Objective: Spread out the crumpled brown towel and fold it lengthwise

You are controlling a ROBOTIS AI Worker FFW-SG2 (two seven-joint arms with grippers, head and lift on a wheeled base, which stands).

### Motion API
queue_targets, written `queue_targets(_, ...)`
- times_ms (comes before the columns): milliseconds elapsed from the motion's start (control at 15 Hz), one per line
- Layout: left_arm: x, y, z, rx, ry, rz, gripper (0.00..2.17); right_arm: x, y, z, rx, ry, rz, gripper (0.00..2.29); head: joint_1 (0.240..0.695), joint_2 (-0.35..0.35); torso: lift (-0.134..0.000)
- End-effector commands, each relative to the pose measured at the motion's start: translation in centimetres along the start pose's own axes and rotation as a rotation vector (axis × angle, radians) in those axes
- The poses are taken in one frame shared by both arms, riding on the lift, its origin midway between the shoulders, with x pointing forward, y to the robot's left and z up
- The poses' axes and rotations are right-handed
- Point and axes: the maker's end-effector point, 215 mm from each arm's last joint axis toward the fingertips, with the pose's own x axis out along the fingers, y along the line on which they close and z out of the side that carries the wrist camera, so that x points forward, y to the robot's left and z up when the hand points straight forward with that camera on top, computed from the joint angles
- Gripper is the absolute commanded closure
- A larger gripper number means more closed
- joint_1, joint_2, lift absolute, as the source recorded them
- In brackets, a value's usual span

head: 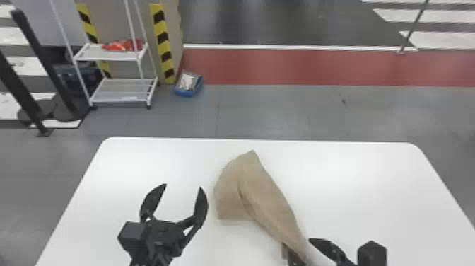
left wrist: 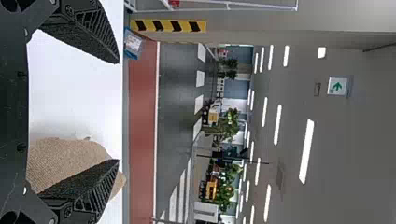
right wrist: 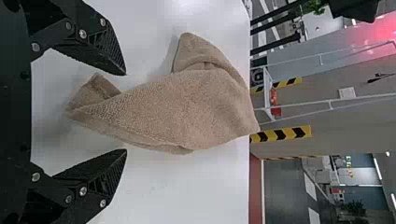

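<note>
Poses released right gripper [right wrist: 125, 112] astride near end of brown towel [head: 263, 198], released left gripper [head: 183, 186] at left, presumably for pinching edges.

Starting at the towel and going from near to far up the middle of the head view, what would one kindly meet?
Brown towel, table's far edge, grey floor, red floor strip, white line, dark floor.
</note>
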Motion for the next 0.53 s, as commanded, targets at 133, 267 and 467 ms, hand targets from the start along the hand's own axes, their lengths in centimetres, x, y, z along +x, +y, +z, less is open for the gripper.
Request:
queue_targets(133,0.0,0.0,0.5,-0.003,-0.015,0.001,0.14,0.6,0.7,-1.9,0.039,0.074,0.015,0.59,0.695,-0.008,0.000)
queue_targets(267,0.1,0.0,0.6,-0.003,-0.018,0.000,0.14,0.9,1.8,-2.8,0.067,0.113,0.040,1.07,0.695,-0.003,0.000)
queue_targets(467,0.1,-0.1,0.7,-0.004,-0.019,0.000,0.14,-0.7,4.1,-1.1,0.098,0.122,0.097,2.05,0.695,0.023,0.000)
